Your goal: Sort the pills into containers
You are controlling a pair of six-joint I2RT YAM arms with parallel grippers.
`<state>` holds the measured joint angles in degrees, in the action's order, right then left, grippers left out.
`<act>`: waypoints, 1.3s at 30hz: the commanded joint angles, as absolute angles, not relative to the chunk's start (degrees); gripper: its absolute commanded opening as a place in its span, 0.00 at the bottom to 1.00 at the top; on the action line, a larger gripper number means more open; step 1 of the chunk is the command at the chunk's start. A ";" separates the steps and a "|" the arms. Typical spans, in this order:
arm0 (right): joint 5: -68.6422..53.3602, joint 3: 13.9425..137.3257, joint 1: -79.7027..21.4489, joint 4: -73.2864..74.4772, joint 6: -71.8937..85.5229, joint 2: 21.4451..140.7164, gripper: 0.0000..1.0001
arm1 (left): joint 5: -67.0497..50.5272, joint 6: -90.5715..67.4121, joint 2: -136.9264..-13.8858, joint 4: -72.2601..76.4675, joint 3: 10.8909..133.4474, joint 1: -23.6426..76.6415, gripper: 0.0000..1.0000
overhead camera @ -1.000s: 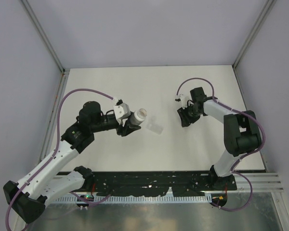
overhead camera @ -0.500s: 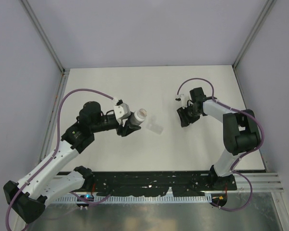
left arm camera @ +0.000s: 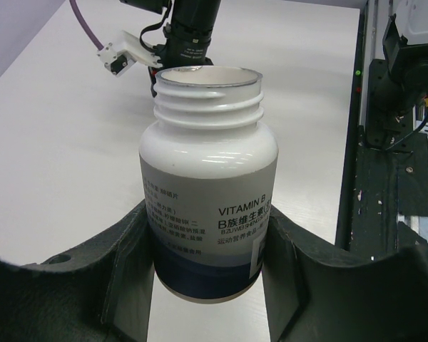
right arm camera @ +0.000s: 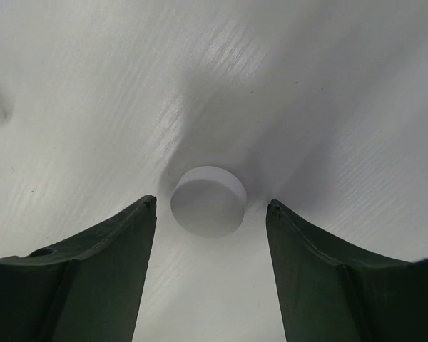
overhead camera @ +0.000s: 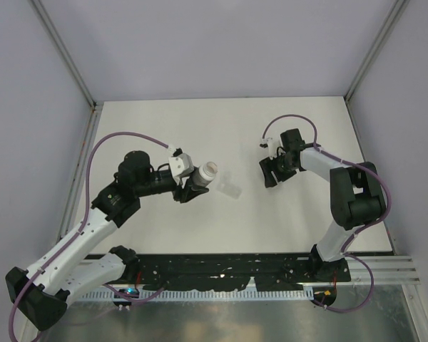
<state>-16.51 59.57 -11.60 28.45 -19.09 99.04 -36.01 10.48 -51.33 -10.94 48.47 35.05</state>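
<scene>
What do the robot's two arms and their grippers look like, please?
The left arm and right arm both have white link shells with bulky black joints. A purple cable loops along each arm. Each wrist carries a small white camera block. The left gripper and right gripper each have two dark, matte, curved fingers.

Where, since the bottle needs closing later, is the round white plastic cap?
In the right wrist view, the round white plastic cap lies on the white table, right side, between the right gripper's open fingers.
</scene>
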 commanded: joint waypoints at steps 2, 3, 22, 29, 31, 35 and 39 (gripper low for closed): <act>-15.29 59.76 -11.43 28.56 -18.55 99.32 0.70 | -35.42 9.93 -50.19 -7.73 48.52 34.80 0.00; -15.29 59.68 -11.43 28.56 -18.54 99.23 0.70 | -35.33 9.93 -50.10 -7.65 48.34 34.72 0.00; -3.54 67.32 -14.05 33.84 -20.30 83.16 0.94 | -26.02 9.76 -50.27 -5.63 47.20 34.28 0.00; 12.03 68.82 -19.59 32.53 -22.58 77.35 0.95 | -23.82 9.40 -50.27 -4.66 46.85 33.84 0.00; 16.60 68.64 -21.00 30.69 -22.68 75.24 0.95 | -23.73 9.40 -50.27 -4.40 46.67 33.92 0.00; 22.50 68.38 -21.97 27.87 -22.15 70.85 0.95 | -23.73 9.23 -50.54 -4.04 46.41 33.84 0.00; 18.39 69.52 -21.97 28.30 -21.10 66.89 0.95 | -24.08 8.88 -51.15 -3.69 46.67 33.75 0.00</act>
